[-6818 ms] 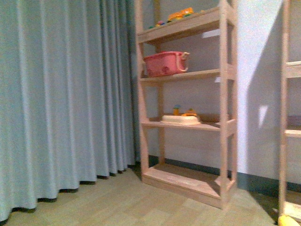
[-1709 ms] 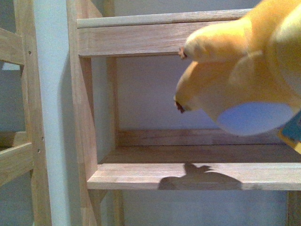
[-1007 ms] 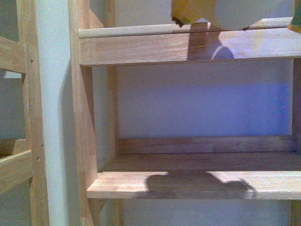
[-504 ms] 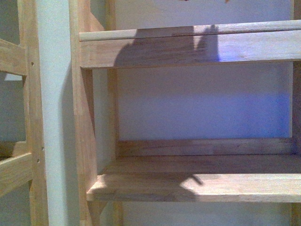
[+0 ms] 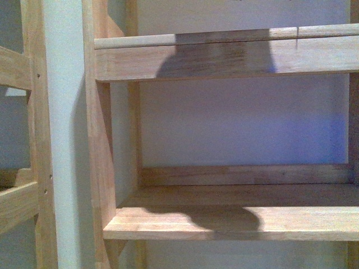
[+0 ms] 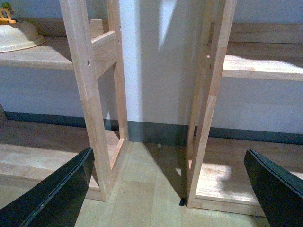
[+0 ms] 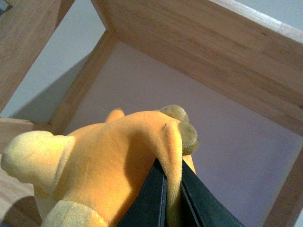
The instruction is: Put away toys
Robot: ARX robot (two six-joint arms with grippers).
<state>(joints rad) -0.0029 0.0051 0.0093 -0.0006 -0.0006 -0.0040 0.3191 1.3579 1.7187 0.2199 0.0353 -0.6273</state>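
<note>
Orange plush toy (image 7: 109, 170) sits pinched between your right gripper's (image 7: 173, 198) two dark fingers (image 7: 149, 198), a fold of its fabric clamped between them, under a wooden shelf board (image 7: 199, 52). Your left gripper (image 6: 165, 189) hangs with fingers (image 6: 52, 194) wide apart, a cream bowl (image 6: 19, 35) on a shelf well beyond them. Since 1.7 seconds ago, the toy has left your front view; only its shadow (image 5: 219, 59) crosses the upper shelf (image 5: 224, 56).

Bare wooden shelf (image 5: 235, 221), cream bowl (image 6: 16, 37) on neighbouring shelf (image 6: 42, 56)
</note>
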